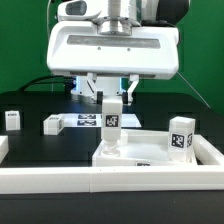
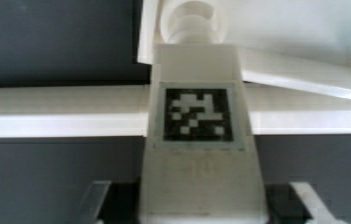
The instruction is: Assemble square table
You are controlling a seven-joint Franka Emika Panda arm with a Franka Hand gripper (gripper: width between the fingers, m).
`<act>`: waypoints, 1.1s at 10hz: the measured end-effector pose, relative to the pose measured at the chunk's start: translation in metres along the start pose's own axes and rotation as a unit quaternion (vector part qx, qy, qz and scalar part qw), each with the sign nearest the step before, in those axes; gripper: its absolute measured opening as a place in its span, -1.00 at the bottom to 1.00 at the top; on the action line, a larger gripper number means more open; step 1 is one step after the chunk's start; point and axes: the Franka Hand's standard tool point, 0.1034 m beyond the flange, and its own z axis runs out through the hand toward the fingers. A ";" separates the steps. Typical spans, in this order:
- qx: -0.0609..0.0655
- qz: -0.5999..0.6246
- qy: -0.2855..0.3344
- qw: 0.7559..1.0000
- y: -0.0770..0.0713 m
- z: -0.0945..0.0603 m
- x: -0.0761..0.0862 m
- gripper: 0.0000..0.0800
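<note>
The exterior view shows a black table with a white plastic square tabletop [image 1: 150, 152], its rim raised, lying near the table edge closest to the camera, just behind a long white rail [image 1: 60, 181]. Over the tabletop's corner toward the exterior view's left, the gripper [image 1: 112, 94] hangs beneath a bulky white housing and clamps a white leg [image 1: 112, 120] upright, narrow jaws pressed to its sides. The leg's lower end meets the tabletop; whether it is seated there cannot be told. A second leg [image 1: 181, 133] with a black-and-white tag stands at the tabletop's corner toward the exterior view's right. Two loose legs [image 1: 13, 120] [image 1: 52, 124] lie further back toward the exterior view's left, near the marker board [image 1: 86, 121], which the held leg partly hides. Only the wrist view shows the held leg [image 2: 197, 110] close up: a smooth squared post with a printed tag and a rounded tip, dark fingers [image 2: 97, 200] flanking it, cut off by the frame. Behind it the white tabletop [image 2: 47, 112] is blurred.
</note>
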 end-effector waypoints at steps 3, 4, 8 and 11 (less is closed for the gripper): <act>-0.002 -0.002 -0.002 1.000 0.000 0.006 -0.005 -0.27; -0.002 -0.003 -0.003 1.000 -0.001 0.007 -0.006 -0.27; -0.007 -0.005 0.003 1.000 -0.001 0.012 -0.011 -0.27; -0.011 -0.008 0.016 1.000 -0.001 0.014 -0.013 -0.27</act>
